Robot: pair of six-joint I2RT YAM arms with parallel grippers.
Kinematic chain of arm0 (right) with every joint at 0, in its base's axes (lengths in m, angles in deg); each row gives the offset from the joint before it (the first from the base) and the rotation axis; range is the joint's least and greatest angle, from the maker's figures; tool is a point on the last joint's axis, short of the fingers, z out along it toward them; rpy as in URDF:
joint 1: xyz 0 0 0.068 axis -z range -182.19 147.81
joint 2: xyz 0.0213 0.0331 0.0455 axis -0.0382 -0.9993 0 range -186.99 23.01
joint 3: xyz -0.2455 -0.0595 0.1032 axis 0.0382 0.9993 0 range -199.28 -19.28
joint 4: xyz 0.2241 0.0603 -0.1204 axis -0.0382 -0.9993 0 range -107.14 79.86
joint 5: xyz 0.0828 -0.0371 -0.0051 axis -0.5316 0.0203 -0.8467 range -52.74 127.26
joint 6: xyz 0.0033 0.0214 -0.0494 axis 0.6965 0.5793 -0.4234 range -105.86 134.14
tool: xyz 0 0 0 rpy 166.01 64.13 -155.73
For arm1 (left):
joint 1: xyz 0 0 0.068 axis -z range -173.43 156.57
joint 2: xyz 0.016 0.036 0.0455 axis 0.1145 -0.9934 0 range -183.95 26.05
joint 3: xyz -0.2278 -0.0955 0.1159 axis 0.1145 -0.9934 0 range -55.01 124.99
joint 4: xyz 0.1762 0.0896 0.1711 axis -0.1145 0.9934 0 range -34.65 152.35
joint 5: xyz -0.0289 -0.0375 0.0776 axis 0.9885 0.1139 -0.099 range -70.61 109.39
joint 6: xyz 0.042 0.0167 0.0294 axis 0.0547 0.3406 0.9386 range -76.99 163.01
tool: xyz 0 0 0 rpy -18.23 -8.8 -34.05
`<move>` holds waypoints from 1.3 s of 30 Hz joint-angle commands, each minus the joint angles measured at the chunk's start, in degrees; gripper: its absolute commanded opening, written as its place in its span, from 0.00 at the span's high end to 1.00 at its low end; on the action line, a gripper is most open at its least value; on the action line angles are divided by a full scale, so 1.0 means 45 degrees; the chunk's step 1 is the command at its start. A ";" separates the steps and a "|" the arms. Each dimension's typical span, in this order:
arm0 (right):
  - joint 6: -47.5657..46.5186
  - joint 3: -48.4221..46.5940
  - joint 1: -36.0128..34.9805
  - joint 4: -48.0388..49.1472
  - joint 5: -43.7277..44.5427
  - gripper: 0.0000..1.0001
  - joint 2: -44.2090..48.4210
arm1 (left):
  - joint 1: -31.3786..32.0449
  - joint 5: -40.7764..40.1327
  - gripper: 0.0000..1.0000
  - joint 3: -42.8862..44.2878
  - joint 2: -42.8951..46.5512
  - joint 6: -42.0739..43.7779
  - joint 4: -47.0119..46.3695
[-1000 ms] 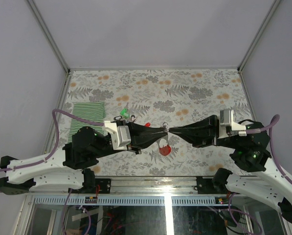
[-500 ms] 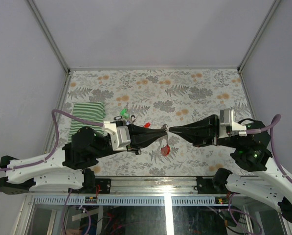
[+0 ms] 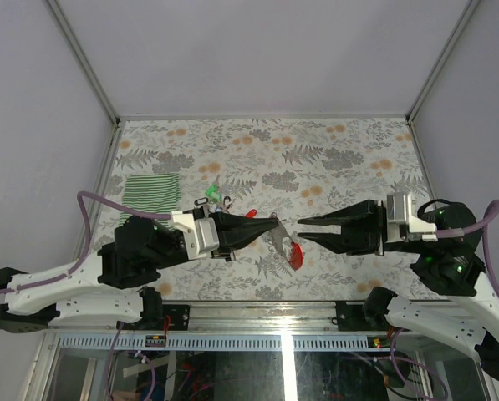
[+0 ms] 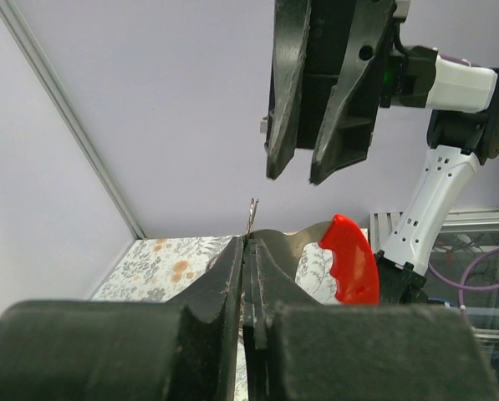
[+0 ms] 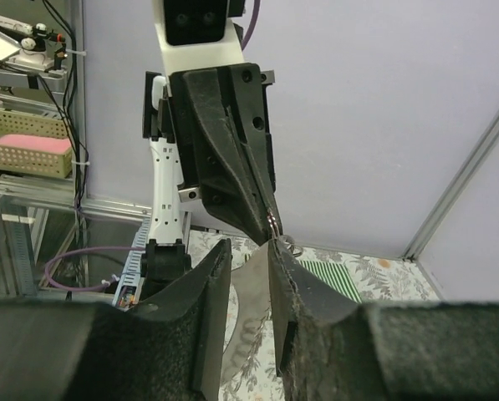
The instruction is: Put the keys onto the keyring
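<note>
left gripper (image 3: 274, 222) is clamped tight, tips pinching a thin wire keyring (image 4: 252, 215). red-headed key (image 3: 293, 253) hangs off the pinch point, blade up at the tips and red head down, clear of the table (image 3: 349, 159). can't tell if it's actually threaded on the ring or just caught with it. right gripper (image 3: 302, 228) faces the left one tip to tip, just beside it but not touching, with a narrow gap between its jaws and nothing in them. in the right wrist view the key blade shows through that gap. green-tagged key (image 3: 215, 195) lies on the table beyond the left gripper, with a small red piece (image 3: 252, 215) near it. striped cloth (image 3: 151, 192) is far left.
</note>
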 commanded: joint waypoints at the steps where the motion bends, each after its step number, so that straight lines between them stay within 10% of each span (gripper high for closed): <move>1: -0.0844 -0.0999 -0.0007 -0.1269 -0.0558 0.68 -0.0218 | 0.0024 -0.0039 1.00 0.0704 0.0241 0.0567 0.0358; 39: -0.1505 -0.0831 -0.0016 -0.0900 -0.1235 0.69 -0.1113 | 0.0028 0.0861 1.00 0.1125 -0.0125 0.0588 0.1326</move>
